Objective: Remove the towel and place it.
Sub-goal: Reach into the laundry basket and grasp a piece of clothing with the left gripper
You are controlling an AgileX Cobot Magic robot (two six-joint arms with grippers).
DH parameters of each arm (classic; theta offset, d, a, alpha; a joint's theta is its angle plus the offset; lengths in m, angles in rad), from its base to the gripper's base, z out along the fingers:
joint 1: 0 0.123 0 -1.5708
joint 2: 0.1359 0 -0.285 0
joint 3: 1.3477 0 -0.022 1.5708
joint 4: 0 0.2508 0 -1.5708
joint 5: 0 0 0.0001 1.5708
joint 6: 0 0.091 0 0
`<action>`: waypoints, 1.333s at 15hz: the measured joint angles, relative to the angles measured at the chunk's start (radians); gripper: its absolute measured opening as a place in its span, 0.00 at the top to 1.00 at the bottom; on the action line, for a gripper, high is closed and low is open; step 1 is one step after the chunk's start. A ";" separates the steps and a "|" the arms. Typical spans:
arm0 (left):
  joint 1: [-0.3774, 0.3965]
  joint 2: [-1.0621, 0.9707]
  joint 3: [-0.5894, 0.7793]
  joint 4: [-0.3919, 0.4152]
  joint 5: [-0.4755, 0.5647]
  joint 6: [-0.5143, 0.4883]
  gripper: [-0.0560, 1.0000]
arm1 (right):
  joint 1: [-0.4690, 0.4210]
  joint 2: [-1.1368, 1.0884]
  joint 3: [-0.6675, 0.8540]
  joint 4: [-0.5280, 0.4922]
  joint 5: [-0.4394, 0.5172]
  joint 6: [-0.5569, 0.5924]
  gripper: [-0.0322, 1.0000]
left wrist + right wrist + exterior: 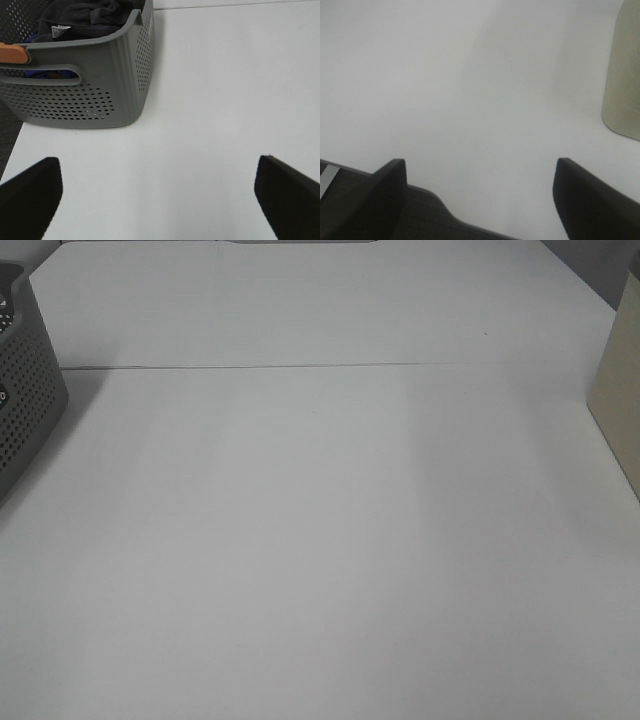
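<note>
A dark grey towel point(90, 15) with a white label lies bunched inside a grey perforated plastic basket point(110, 75). The basket also shows at the left edge of the exterior high view point(25, 400). My left gripper point(160, 200) is open and empty, over the white table a short way from the basket. My right gripper point(480, 195) is open and empty near the table's front edge. Neither gripper shows in the exterior high view.
The white table point(330, 540) has a seam running across its far half. A beige container point(618, 390) stands at the right edge, and also shows in the right wrist view point(622, 70). An orange piece point(12, 52) sits on the basket's rim.
</note>
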 joint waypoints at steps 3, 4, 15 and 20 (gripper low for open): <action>0.000 0.000 0.000 0.000 0.000 0.000 0.01 | 0.000 0.000 0.000 0.000 0.000 0.000 0.22; 0.000 0.000 0.000 0.000 0.000 0.000 0.01 | 0.000 0.000 0.000 0.000 0.000 0.000 0.22; 0.000 0.000 0.000 0.000 0.000 0.000 0.01 | 0.000 0.000 0.000 0.000 0.000 0.000 0.22; 0.000 0.000 0.000 0.000 0.000 0.000 0.01 | 0.000 0.000 0.000 0.000 0.000 0.000 0.22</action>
